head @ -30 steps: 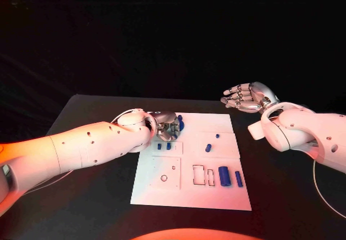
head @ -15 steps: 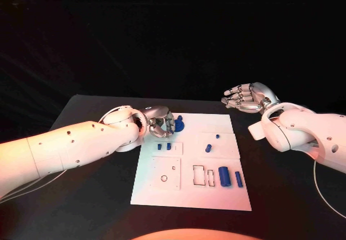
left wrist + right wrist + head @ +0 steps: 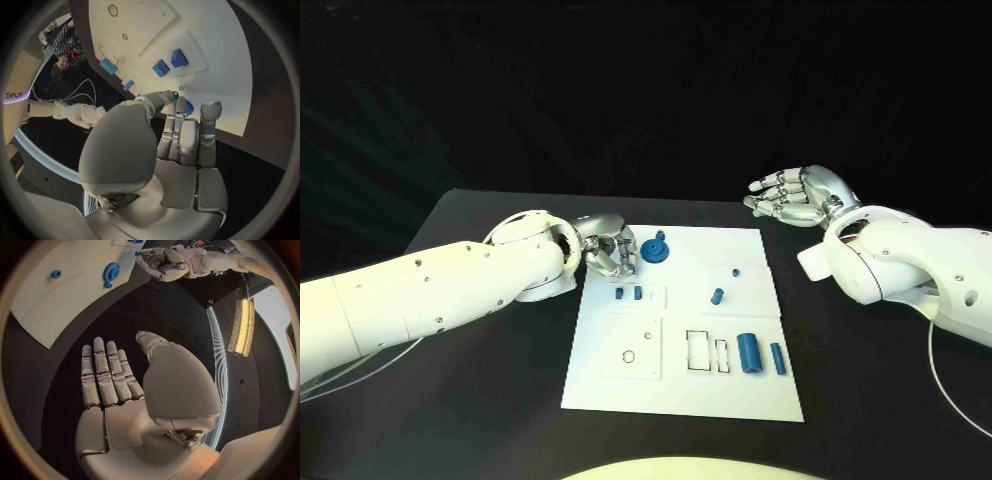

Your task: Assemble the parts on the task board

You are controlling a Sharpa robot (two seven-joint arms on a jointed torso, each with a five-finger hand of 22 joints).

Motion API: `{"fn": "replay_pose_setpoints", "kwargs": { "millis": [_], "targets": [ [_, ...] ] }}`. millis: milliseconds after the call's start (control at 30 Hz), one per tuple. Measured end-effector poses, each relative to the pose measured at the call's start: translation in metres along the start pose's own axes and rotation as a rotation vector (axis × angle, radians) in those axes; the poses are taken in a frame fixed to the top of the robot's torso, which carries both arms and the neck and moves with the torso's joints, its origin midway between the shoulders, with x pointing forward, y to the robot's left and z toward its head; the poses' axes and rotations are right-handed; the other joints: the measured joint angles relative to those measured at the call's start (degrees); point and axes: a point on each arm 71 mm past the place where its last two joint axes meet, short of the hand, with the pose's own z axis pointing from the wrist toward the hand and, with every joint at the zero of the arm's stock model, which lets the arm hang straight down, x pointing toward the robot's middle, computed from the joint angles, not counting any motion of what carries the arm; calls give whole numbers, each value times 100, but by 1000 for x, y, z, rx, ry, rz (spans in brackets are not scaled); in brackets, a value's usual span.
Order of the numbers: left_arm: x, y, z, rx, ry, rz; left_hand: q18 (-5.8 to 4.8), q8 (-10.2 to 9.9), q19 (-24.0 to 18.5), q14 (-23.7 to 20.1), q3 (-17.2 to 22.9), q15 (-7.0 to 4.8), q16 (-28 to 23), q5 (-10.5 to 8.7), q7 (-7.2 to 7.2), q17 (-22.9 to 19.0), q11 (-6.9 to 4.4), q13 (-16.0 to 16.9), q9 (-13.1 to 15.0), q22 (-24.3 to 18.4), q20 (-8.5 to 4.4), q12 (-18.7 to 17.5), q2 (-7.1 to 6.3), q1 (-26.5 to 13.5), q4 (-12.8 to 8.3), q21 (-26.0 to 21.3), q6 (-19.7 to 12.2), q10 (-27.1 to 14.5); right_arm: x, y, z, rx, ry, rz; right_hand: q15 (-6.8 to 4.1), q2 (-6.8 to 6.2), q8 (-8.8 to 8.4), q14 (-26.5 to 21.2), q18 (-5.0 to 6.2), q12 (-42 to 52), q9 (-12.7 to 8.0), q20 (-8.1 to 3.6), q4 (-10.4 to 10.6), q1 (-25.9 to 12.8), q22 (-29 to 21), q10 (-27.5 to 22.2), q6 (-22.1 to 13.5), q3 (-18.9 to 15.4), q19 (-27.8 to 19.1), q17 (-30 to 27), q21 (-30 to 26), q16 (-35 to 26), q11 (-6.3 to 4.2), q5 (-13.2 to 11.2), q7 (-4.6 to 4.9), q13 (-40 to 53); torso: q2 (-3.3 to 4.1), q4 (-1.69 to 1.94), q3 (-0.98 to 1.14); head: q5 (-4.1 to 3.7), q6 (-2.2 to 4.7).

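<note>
Head view: left robot hand (image 3: 609, 252) mostly in plain view beyond its own wrist, fingers curled toward the blue gear part (image 3: 656, 248) at the task board (image 3: 678, 395) top left, contact can't be told. Left wrist view: a blue part (image 3: 188, 107) sits partly hidden behind the fingertips (image 3: 210, 108), shape unclear. Small outlines and holes on the board lower left too small to read; counter (image 3: 473, 380) cut off at frame bottom.

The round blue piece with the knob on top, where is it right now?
In the head view, the round blue piece sits near the far left corner of the white task board, just beside the left hand, which is not holding it.
</note>
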Motion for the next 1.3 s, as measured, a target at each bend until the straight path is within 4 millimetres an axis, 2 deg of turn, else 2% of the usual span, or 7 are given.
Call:
{"fn": "replay_pose_setpoints", "kwargs": {
  "millis": [600,1300],
  "targets": [
    [6,3,13,-21,37,4,0,-23,0,0,0,0,0,-1,0,-62,0,1,-10,-27,0,-27,-2,2,0,0,-2,0,1,0,0,-1,2,1,0,0,0,0,0,0,0,0,0,0,0,0,0,0,0,0,0,0,0,0,0,0,5,-2,2,20,-8],
    [8,0,17,-23,44,28,0,-41,-13,0,18,0,0,-4,-1,-59,1,-2,4,-25,12,-64,-12,-7,-18,0,-5,-1,1,0,0,-1,2,1,0,0,0,0,0,0,-7,0,-16,0,-15,20,0,16,0,-9,0,0,20,0,0,0,4,-2,-2,18,-7]
  ]
}}
